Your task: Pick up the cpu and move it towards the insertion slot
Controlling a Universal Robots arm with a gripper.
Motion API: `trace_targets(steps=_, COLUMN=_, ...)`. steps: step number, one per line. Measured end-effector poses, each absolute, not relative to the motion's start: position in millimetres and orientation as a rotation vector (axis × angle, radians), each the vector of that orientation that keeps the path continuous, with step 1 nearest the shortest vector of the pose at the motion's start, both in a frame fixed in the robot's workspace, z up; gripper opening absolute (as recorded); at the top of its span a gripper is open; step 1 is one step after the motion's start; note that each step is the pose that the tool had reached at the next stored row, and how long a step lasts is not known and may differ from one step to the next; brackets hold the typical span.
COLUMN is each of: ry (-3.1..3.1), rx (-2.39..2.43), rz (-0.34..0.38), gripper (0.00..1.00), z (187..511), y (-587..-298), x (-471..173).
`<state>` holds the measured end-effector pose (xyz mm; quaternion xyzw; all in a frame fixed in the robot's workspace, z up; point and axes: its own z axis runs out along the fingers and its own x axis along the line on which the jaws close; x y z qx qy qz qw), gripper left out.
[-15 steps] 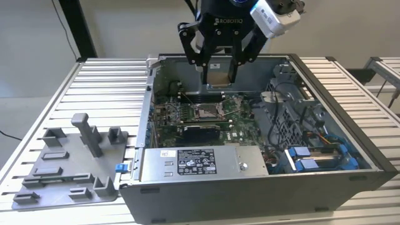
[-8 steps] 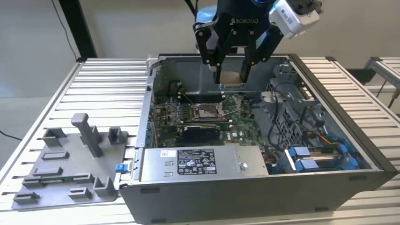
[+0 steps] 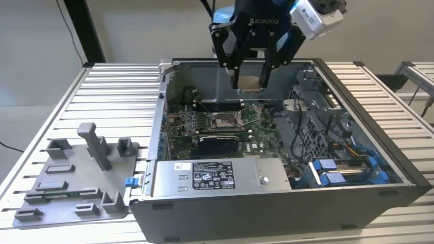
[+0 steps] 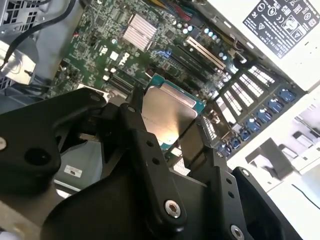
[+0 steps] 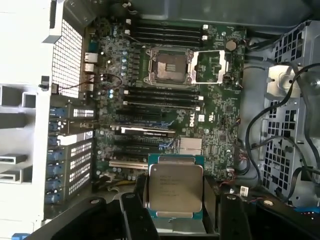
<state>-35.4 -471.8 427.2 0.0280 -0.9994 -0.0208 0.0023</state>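
Observation:
My gripper (image 3: 250,85) hangs above the open computer case, shut on the cpu (image 3: 251,83), a small square chip with a pale metal top. In both wrist views the cpu (image 5: 175,186) (image 4: 167,112) sits flat between the black fingers (image 5: 134,205). The insertion slot (image 3: 224,120) lies below the held chip and nearer the camera on the green board. Its silver frame shows in the first wrist view, where the insertion slot (image 5: 169,66) has its metal cover plate (image 5: 212,67) swung open beside it.
A grey tray (image 3: 74,178) with plastic blocks lies on the slatted table at the exterior view's left. Inside the case are the power supply (image 3: 210,175), a silver-grey box with a black label (image 3: 217,144), long memory slots (image 5: 165,32), and cables with blue drive parts (image 3: 346,170).

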Motion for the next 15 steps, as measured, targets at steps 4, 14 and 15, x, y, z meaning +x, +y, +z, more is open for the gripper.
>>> trace_targets(steps=4, ry=-3.135, rx=0.083, rz=-0.065, gripper=0.00, z=427, y=-465, x=-36)
trace_targets(steps=14, ry=-3.136, rx=0.079, rz=-0.065, gripper=0.00, z=426, y=-443, x=-38)
trace_targets(steps=15, ry=-3.136, rx=0.078, rz=-0.065, gripper=0.00, z=426, y=-441, x=-39)
